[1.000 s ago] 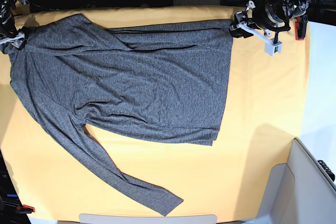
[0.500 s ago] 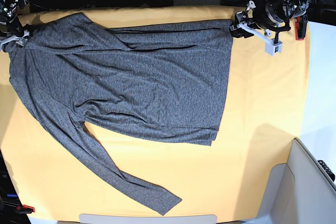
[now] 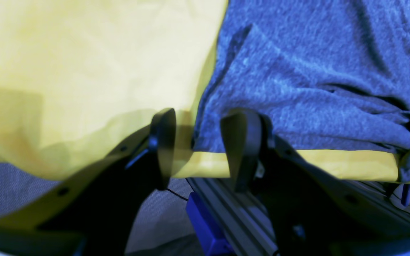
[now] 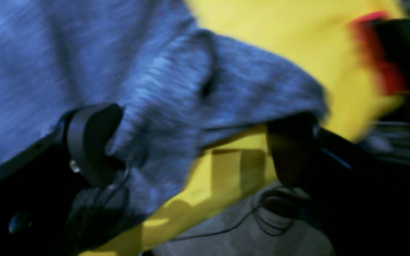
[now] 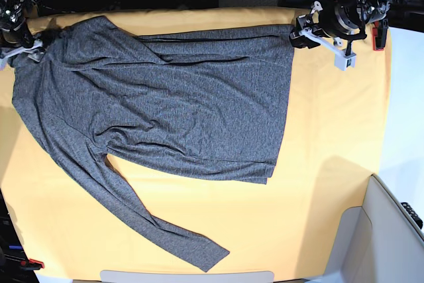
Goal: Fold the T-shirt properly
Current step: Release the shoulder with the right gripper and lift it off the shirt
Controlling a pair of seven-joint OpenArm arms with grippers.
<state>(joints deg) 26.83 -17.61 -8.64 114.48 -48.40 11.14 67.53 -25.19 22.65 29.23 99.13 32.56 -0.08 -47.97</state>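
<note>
Yellow-covered counter (image 5: pixel 331 130); T-shirt (image 5: pixel 172 104) limp, soft knit, light. My left gripper (image 3: pixel 205 149) and right gripper (image 4: pixel 190 145) both spread open at hem and shoulder corners.

A robotics lab. A yellow cloth (image 5: pixel 331 164) covers the workbench, built on an aluminium frame (image 3: pixel 233 213). Loose cables (image 4: pixel 262 217) trail beneath.

Left gripper (image 3: pixel 198 149) jaws parted, raised at far edge; right gripper (image 4: pixel 190 142) spread wide.
</note>
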